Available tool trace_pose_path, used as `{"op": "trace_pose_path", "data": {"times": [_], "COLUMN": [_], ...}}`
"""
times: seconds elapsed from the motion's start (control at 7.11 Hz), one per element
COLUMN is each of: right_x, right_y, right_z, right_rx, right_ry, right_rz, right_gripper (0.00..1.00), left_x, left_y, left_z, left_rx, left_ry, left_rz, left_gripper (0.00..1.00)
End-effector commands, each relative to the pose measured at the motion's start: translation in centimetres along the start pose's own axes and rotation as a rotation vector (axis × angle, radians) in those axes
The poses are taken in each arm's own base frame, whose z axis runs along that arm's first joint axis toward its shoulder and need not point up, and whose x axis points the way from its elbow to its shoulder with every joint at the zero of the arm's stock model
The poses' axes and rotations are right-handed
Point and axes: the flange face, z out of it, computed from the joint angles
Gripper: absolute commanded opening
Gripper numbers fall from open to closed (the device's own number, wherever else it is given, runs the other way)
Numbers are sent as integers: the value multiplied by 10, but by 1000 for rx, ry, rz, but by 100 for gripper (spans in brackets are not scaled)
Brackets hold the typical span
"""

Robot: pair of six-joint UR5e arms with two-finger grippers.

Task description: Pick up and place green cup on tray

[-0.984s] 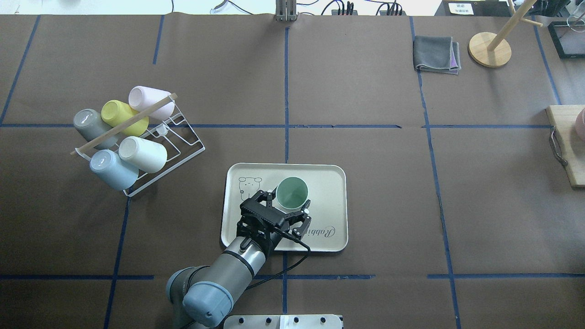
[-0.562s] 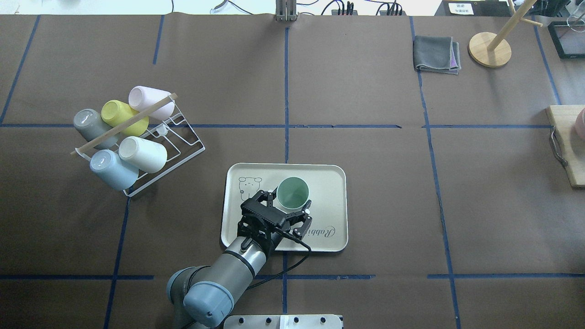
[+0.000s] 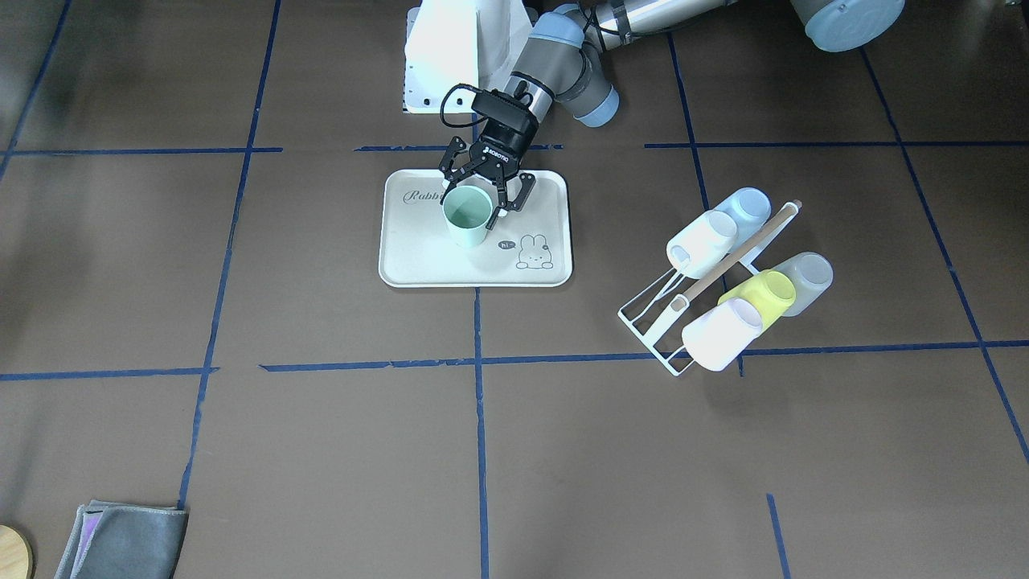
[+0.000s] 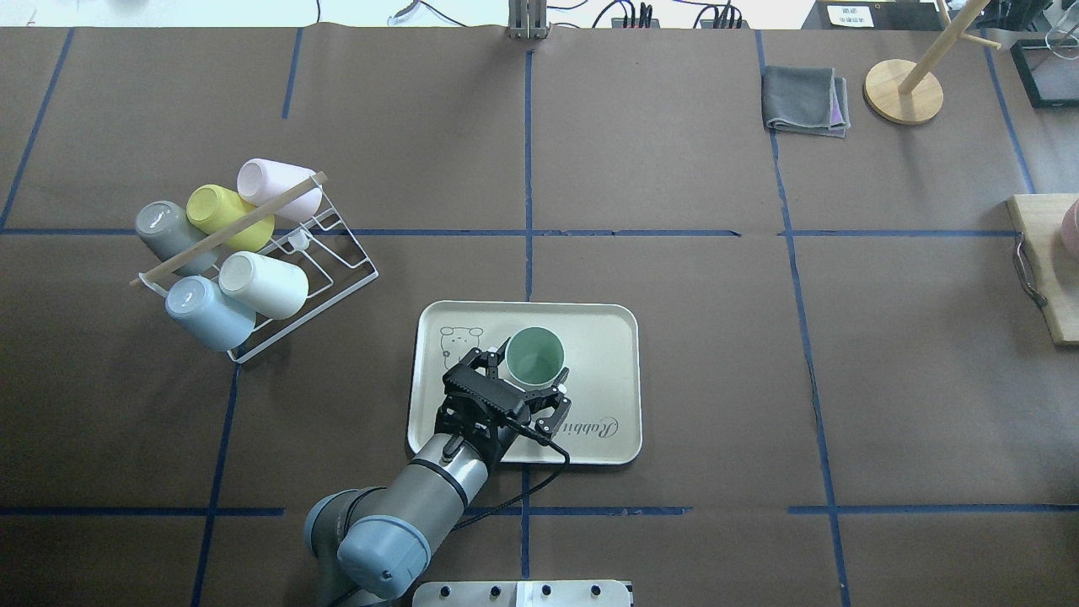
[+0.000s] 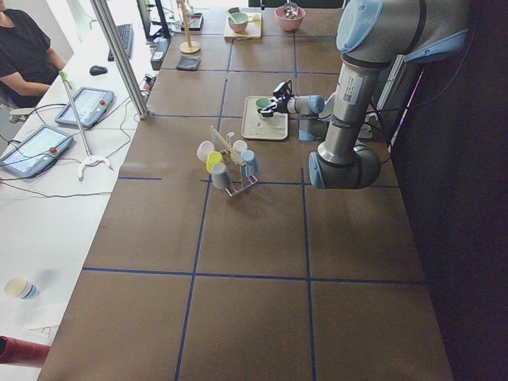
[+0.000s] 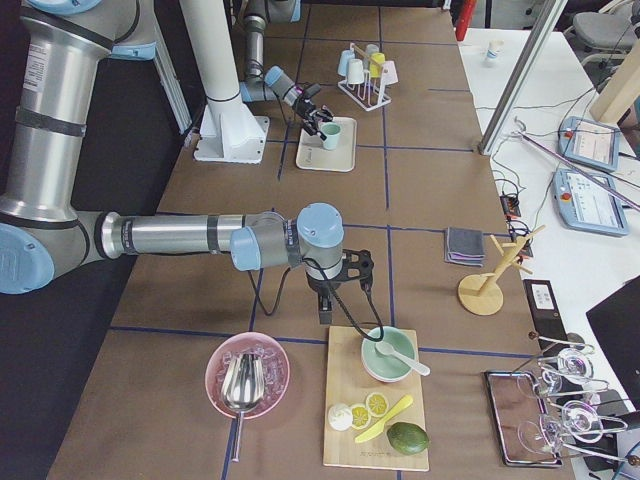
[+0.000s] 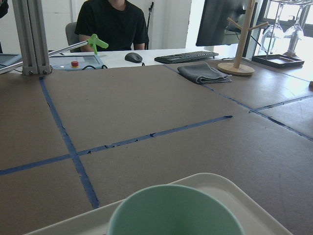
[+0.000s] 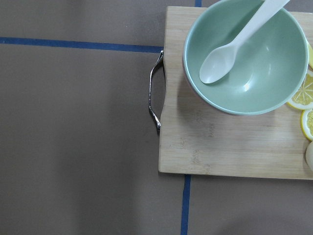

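Shifted only a touch since a second ago, the left gripper (image 4: pixel 524 379) now sits slightly further left in the overhead view. Its fingers are spread wide to either side of the cup (image 4: pixel 534 354) rather than pinching it. I cannot tell whether a pad is touching the wall. The cup has hardly shifted.

The cup stands upright, mouth up, on the tray (image 4: pixel 603 354), about midway across it and toward its far edge, between the bunny drawing and the "Rabbit" script. The left wrist view shows the cup's rim close below the lens and no finger pressing on it.

By my reading the placing is done and the step in hand is the let-go and retreat. The next move calls for keeping the jaws wide and drawing the hand straight back and up, so that neither finger clips the light cup and tips it or slides it on the tray.

Beyond, on the robot's left, the rack (image 4: pixel 169 263) with its other cups stands well apart. A folded cloth (image 4: pixel 805 101) lies far off to the right. The right gripper (image 6: pixel 345 272) hangs by a cutting board (image 6: pixel 348 400) at the table's right end. It is open.
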Motion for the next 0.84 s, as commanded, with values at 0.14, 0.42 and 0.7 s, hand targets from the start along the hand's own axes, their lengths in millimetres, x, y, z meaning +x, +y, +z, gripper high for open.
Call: {"op": "trace_pose_path", "data": {"times": [0.14, 0.42, 0.7], "right_x": [0, -1, -1], "right_y": [0, -1, -1], "right_z": [0, 0, 0], "right_rx": [0, 0, 1], "right_ry": [-2, -2, 0], "right_rz": [0, 1, 5], "right_gripper": [100, 100, 100], "left_x": [-1, 4, 18], "left_y": [-4, -25, -79], "left_z": [1, -6, -32], "left_rx": [6, 34, 106], "left_ry": [1, 21, 68], "left_rz": [30, 7, 32], "left_gripper": [100, 100, 100]}}
